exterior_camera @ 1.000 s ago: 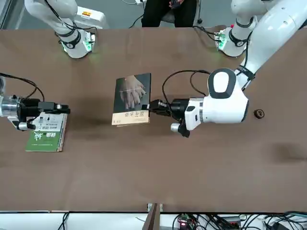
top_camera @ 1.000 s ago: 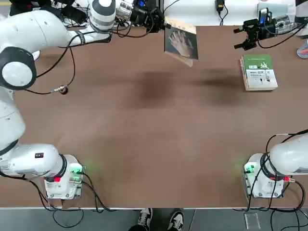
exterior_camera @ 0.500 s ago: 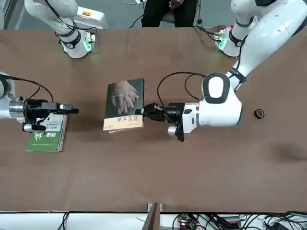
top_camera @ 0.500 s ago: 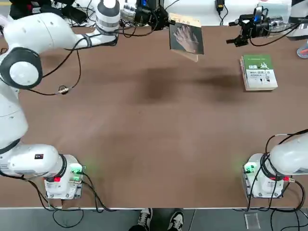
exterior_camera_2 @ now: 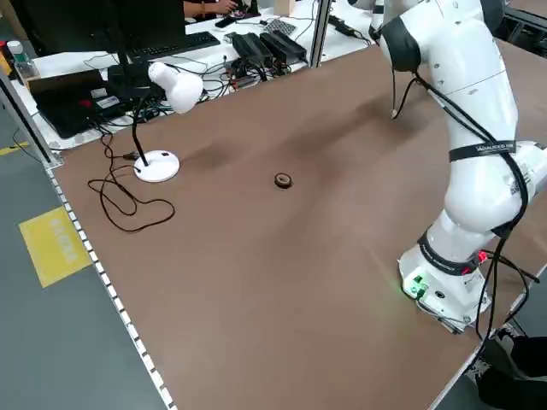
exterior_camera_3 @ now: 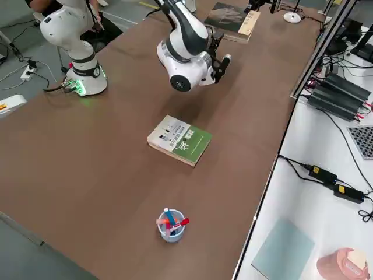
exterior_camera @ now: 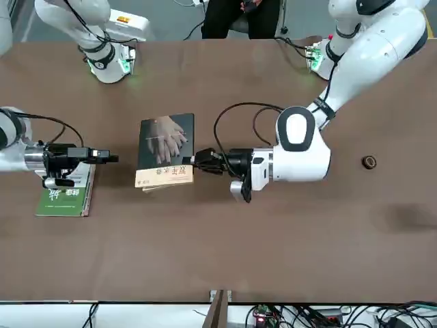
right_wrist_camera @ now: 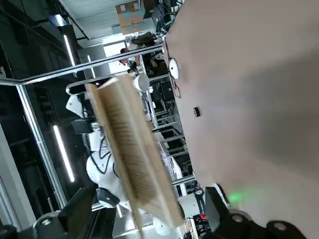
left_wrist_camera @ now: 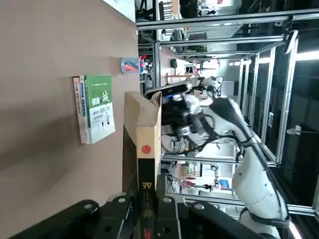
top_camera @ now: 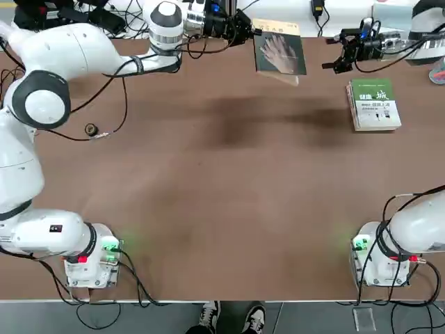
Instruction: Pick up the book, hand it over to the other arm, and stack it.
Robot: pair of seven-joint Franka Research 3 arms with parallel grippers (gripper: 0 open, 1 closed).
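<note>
Top view: the book (top_camera: 284, 54), a thin dark grey paperback with a pale hand image and a tan band, is held clamped in the left hand (top_camera: 252, 31) above the far part of the tabletop (top_camera: 208, 188). The right hand (top_camera: 327, 55) is placed just beyond the book's other side, apart from it, its fingers spread. The green-and-white book (top_camera: 374, 104) is laid nearby, on the right arm's side.

Front view: the book (exterior_camera: 164, 147) is gripped at its side edge by the left hand (exterior_camera: 190, 161). The right hand (exterior_camera: 102, 171) is seen over part of the green-and-white book (exterior_camera: 63, 199), with a gap left between it and the held book.

Left side view: a black ring (exterior_camera_2: 283, 180) and a white lamp base (exterior_camera_2: 157, 166) are set on the tabletop (exterior_camera_2: 273, 282).

Right side view: the book (exterior_camera_3: 228, 18) is seen near the picture's top. A cup of markers (exterior_camera_3: 172, 232) is stood on the tabletop, near the green-and-white book (exterior_camera_3: 179, 140).

Left wrist view: the book's dark spine (left_wrist_camera: 146, 181) is pinched between the left hand's two fingers; the cover is seen edge-on.

Right wrist view: the book's page edges (right_wrist_camera: 137, 149) are faced by the right hand's parted fingers (right_wrist_camera: 215, 209), between which nothing is clamped.
</note>
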